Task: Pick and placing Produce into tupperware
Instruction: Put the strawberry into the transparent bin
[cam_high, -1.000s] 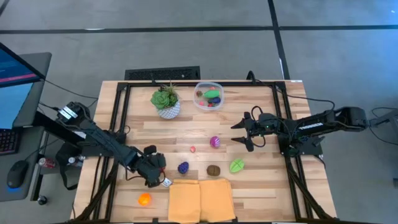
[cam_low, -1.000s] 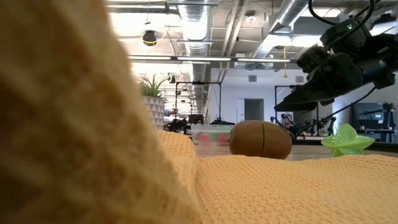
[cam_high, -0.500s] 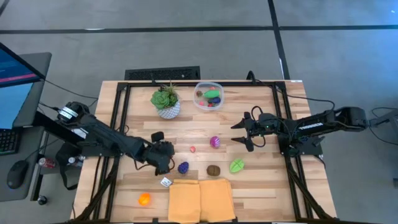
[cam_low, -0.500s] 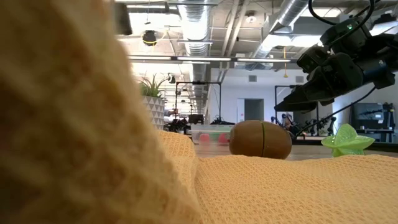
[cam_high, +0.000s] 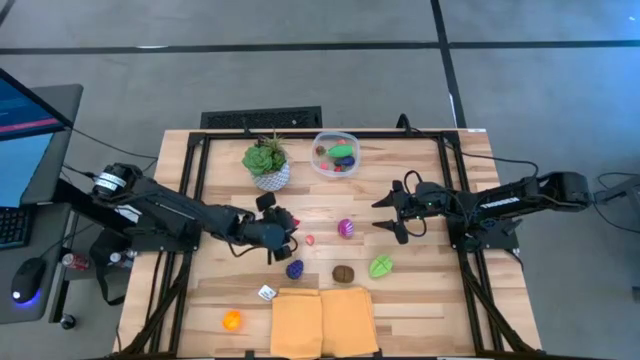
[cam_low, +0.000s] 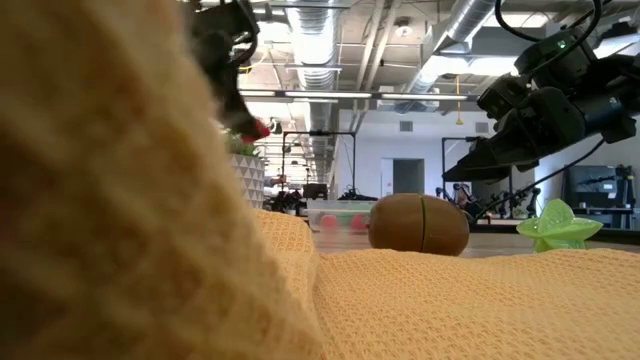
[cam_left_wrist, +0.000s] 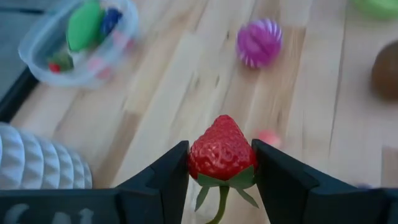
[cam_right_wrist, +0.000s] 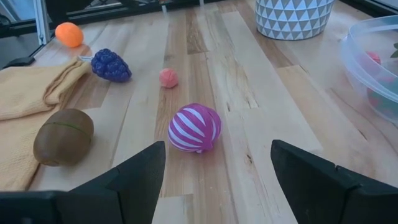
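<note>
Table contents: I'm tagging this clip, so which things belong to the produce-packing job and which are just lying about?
Job:
tupperware
strawberry in left gripper
striped pink ball
grapes
kiwi
green piece
orange
small pink piece

Lying about:
potted plant
yellow cloth
small white item

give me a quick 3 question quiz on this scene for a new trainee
1. True or false: the left gripper holds a strawberry between its jaws.
2. Which piece lies on the table nearest the right gripper, just ahead of its open jaws?
A. the orange
B. the pink striped ball
C. the grapes
3. Fill in: the brown kiwi rests against the edge of the yellow ____.

Key
1. True; the jaws are shut on it, above the table.
2. B
3. cloth
</note>
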